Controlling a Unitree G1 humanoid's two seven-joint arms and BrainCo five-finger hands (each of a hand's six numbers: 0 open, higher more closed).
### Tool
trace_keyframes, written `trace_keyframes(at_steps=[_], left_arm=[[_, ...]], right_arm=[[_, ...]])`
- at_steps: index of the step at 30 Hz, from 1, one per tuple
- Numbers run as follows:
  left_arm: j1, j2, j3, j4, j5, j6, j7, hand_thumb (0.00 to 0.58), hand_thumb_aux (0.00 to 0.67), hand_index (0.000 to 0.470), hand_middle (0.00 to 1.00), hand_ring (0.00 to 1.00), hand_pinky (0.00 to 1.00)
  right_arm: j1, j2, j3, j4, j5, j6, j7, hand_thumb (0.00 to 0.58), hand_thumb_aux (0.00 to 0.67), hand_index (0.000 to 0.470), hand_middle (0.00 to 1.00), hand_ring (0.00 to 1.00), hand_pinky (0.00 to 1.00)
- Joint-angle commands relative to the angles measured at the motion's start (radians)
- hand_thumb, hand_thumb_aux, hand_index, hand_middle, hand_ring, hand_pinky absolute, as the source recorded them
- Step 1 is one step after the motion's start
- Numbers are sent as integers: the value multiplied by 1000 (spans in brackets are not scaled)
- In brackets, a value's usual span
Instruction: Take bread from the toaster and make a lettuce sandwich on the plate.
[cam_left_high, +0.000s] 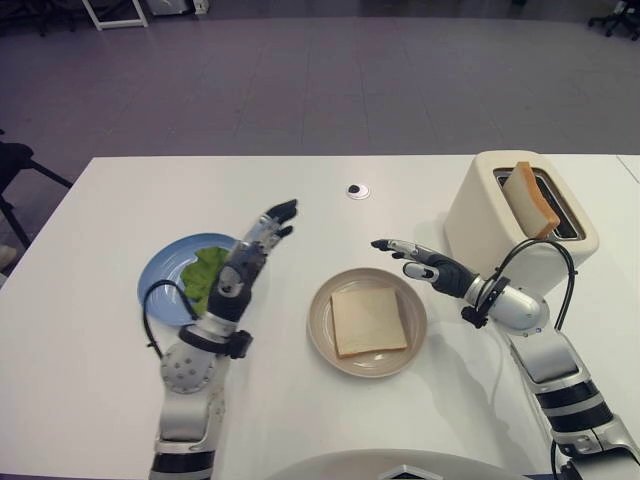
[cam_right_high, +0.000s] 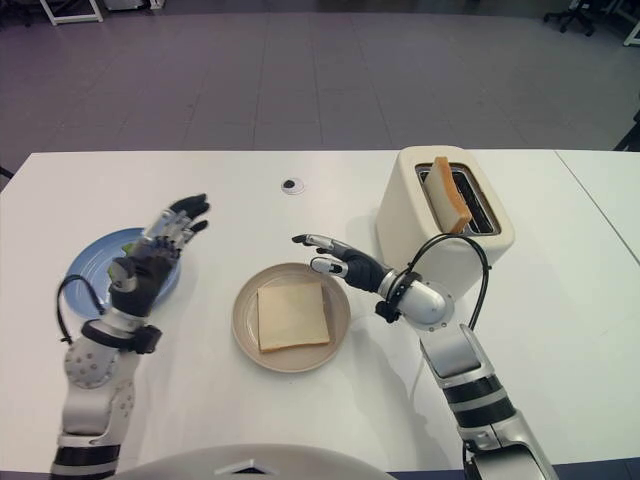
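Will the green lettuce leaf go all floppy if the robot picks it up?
Probably floppy: the lettuce looks thin and crinkled on the blue plate. Likely very light, so it may tear or slip from a pinch.

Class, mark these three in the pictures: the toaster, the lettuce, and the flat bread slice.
toaster (cam_left_high: 485, 220), left eye view, on its front wall.
lettuce (cam_left_high: 205, 272), left eye view, middle of the leaf.
flat bread slice (cam_right_high: 293, 316), right eye view, centre of its top face.

White table (cam_left_high: 80, 380), grey floor (cam_left_high: 300, 80), chair base (cam_left_high: 615, 20) at far right
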Motion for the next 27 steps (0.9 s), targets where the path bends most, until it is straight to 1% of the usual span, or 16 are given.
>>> trace_keyframes(at_steps=[1,2,3,5,6,10,11,15,18,23,25,26,27], left_arm=[[33,166,197,-38,95,85,9,0,0,0,0,0,0],[48,215,242,-19,155,72,6,0,0,0,0,0,0],[66,266,267,12,264,46,21,0,0,0,0,0,0],[102,371,260,96,548,-10,91,0,0,0,0,0,0],[106,404,237,139,644,-27,118,0,0,0,0,0,0],[63,456,156,267,853,-48,216,0,0,0,0,0,0],[43,469,145,304,887,-48,244,0,0,0,0,0,0],[-66,487,111,441,923,-4,289,0,0,0,0,0,0],[-110,495,74,505,946,7,318,0,0,0,0,0,0],[-180,509,-46,601,1045,47,328,0,0,0,0,0,0],[-199,513,-94,628,1078,58,331,40,24,17,0,0,0],[-214,517,-116,649,1097,64,341,128,79,55,0,0,0],[-227,523,-137,671,1115,70,353,140,87,61,0,0,0]], right_arm=[[0,19,-40,-49,25,-71,-11,0,0,0,0,0,0],[8,27,-52,-72,42,-100,-14,0,0,0,0,0,0],[17,33,-62,-89,55,-124,-17,0,0,0,0,0,0],[37,38,-73,-106,67,-151,-20,0,0,0,0,0,0],[49,40,-77,-106,68,-158,-23,0,0,0,0,0,0],[78,48,-76,-99,61,-178,-24,0,0,0,0,0,0],[82,51,-73,-102,60,-180,-23,0,0,0,0,0,0],[97,60,-60,-98,49,-191,-21,0,0,0,0,0,0],[102,62,-56,-93,45,-196,-22,0,0,0,0,0,0],[100,64,-56,-83,42,-200,-21,0,0,0,0,0,0],[95,65,-55,-79,43,-201,-19,0,0,0,0,0,0],[95,67,-56,-78,43,-202,-19,0,0,0,0,0,0],[95,67,-56,-79,42,-203,-19,0,0,0,0,0,0]])
